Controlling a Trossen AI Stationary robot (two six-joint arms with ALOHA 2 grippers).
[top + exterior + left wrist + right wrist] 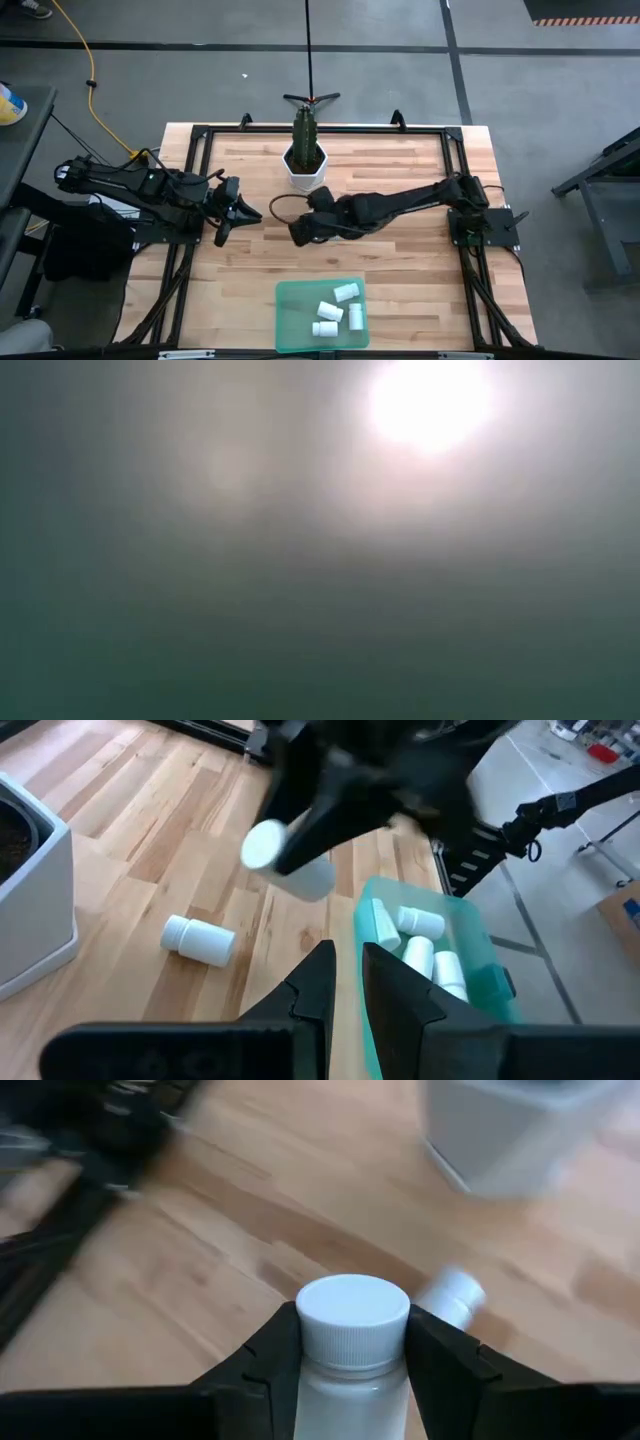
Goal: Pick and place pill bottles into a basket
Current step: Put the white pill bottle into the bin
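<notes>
- Two arms reach toward frame centre; right gripper (pixel 352 1355) clamps a pill bottle (pixel 352 1342) above the table (pixel 400 255).
- Left gripper (pixel 345 982) waits at centre-left, fingers nearly closed, empty.
- Four bottles (pixel 335 310) lie in the basket (pixel 292 320).

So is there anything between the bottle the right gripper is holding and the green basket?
Nothing visible: the right gripper holds its bottle above bare table, and the stretch toward the basket looks open. A loose bottle lies off to the side.
</notes>
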